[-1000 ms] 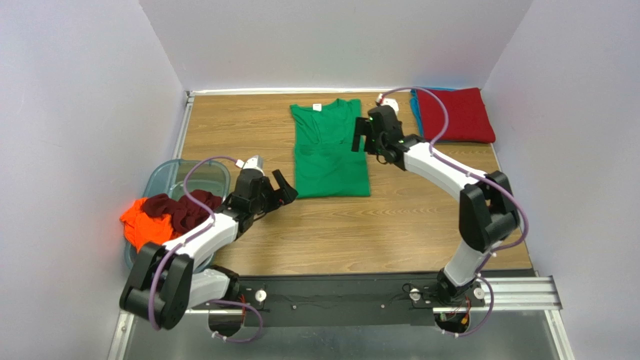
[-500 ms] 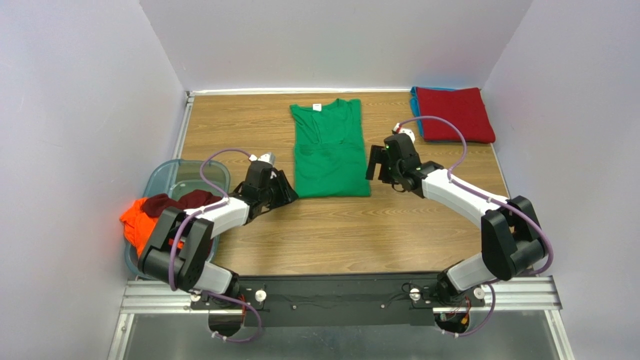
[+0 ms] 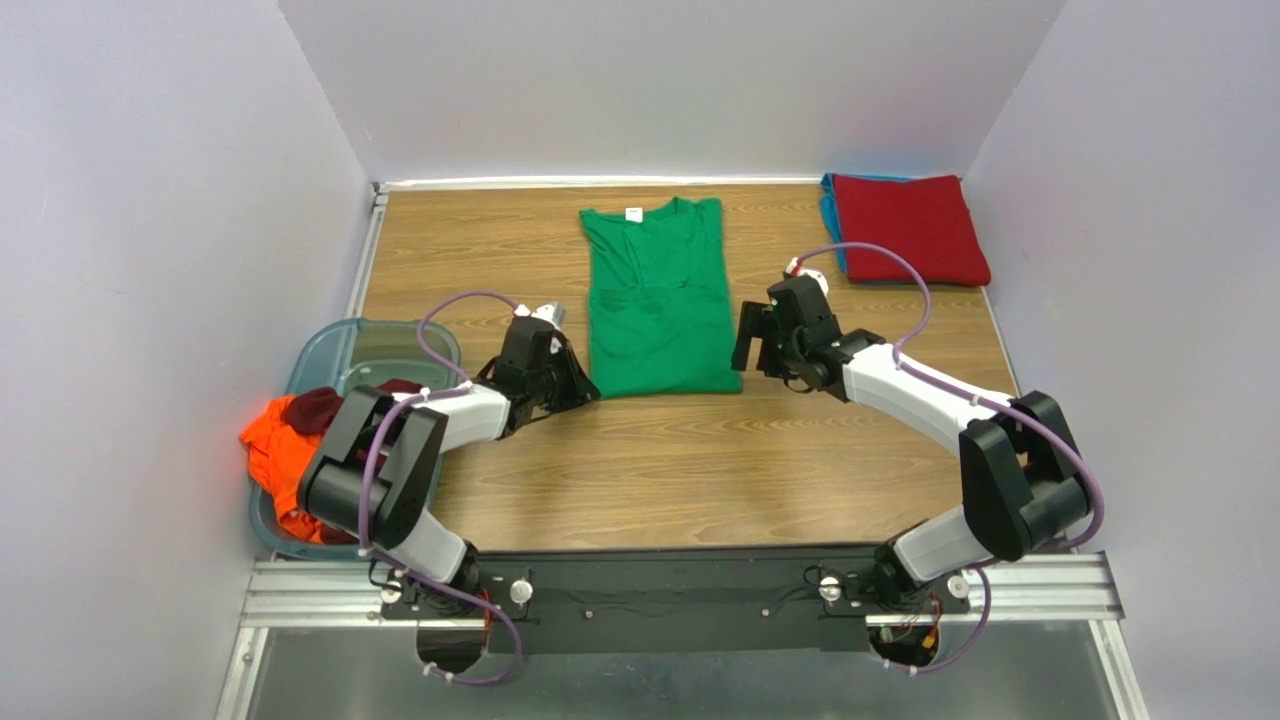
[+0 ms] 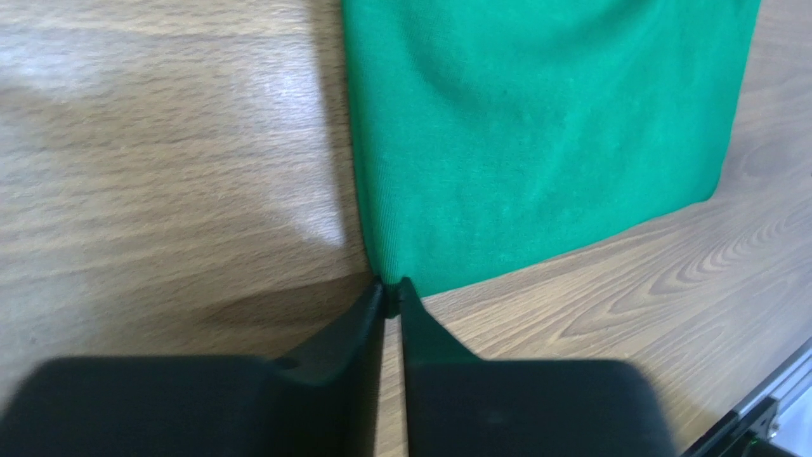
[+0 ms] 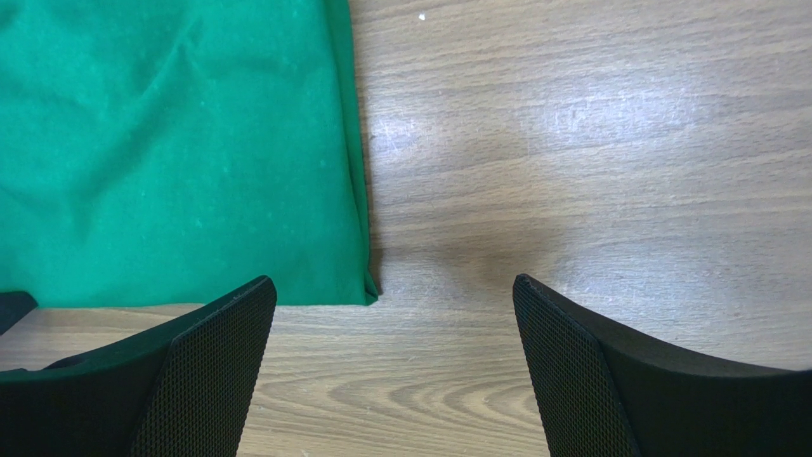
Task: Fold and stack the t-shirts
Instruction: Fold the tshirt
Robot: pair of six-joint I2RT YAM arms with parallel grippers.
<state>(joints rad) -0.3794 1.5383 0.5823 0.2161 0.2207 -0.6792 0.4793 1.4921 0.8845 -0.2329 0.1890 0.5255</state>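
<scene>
Wood tabletop [image 3: 451, 255] is looking perhaps half done: red t-shirt [image 3: 917, 225] is sitting folded upper right, green t-shirt [image 3: 661, 300] is lying half-folded mid-frame, left gripper [image 4: 391, 286] pinching its lower-left corner, right gripper [image 5: 389, 286] gaping wide beside its lower-right corner, orange t-shirt [image 3: 271, 450] and maroon t-shirt [image 3: 319, 408] waiting unfolded at left.

Got green t-shirt [image 3: 661, 308] flat on wooden table [image 3: 451, 255], sides folded in, neck and white tag [image 3: 634, 215] toward far wall. Seeing left gripper [image 3: 576, 386] low at its near-left corner, right gripper [image 3: 748, 342] just beside its near-right edge. Can't tell finger spread on either from up here. Far right corner: folded red t-shirt [image 3: 911, 228] stacked on teal-blue t-shirt [image 3: 828, 203], only a blue edge showing. Left edge: plastic tub [image 3: 353, 357] holding orange t-shirt [image 3: 278, 450] spilling over rim, dark maroon t-shirt [image 3: 319, 408] on top.
</scene>
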